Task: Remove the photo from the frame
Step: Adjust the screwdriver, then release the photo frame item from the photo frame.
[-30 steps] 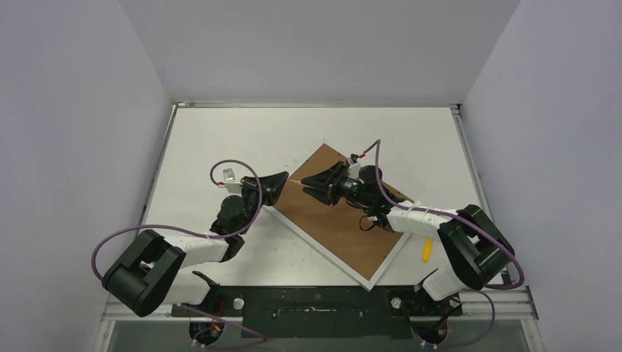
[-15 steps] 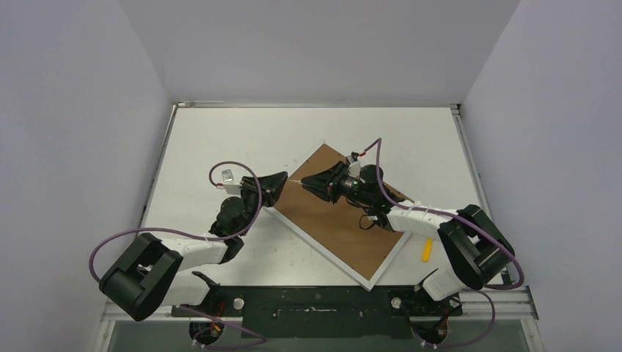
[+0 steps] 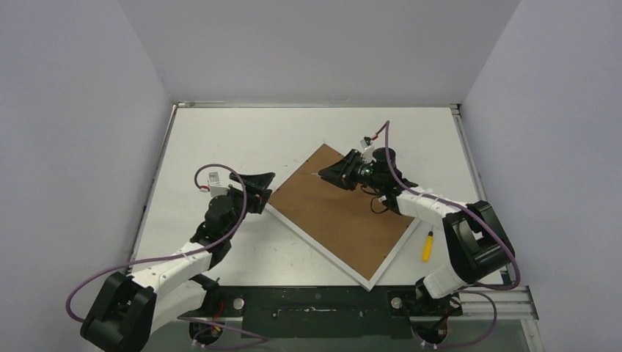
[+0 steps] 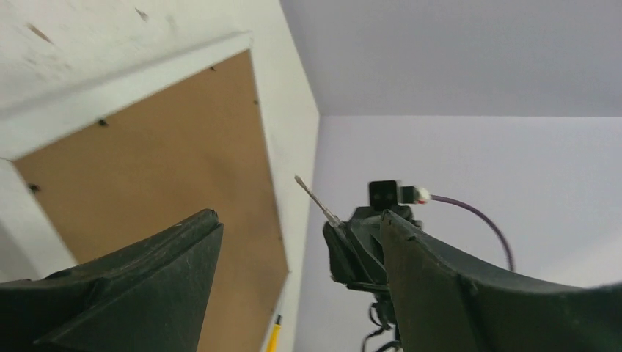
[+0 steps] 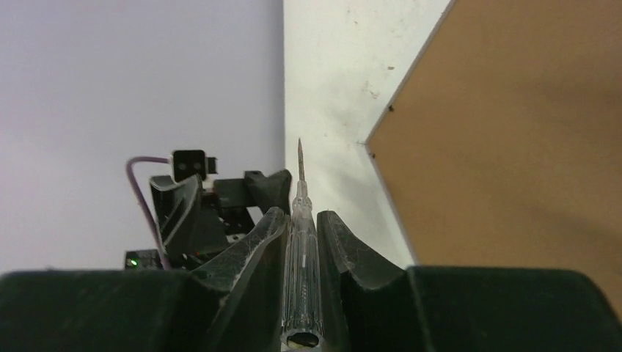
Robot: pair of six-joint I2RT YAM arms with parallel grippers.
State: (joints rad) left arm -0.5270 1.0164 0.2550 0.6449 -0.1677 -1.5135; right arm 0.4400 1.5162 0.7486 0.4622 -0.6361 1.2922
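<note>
The frame (image 3: 345,220) lies face down and turned at an angle, its brown backing board (image 4: 161,161) up and its white border (image 5: 411,220) around it. The photo is hidden under the board. My right gripper (image 3: 325,174) hovers over the frame's far corner, shut on a clear-handled screwdriver (image 5: 301,249) whose metal tip (image 3: 315,174) points left. My left gripper (image 3: 265,192) stands open and holds nothing, just off the frame's left edge and apart from the tip. The left wrist view shows the right gripper (image 4: 352,249) and the screwdriver (image 4: 315,202) between my spread fingers (image 4: 147,279).
A yellow pen (image 3: 427,246) lies on the white table by the frame's right edge, also seen low in the left wrist view (image 4: 273,339). Grey walls close in the table on three sides.
My left gripper has opened, let go of the screwdriver's tip and drawn back left. My right gripper has carried the screwdriver up and to the right, toward the frame's far corner.
</note>
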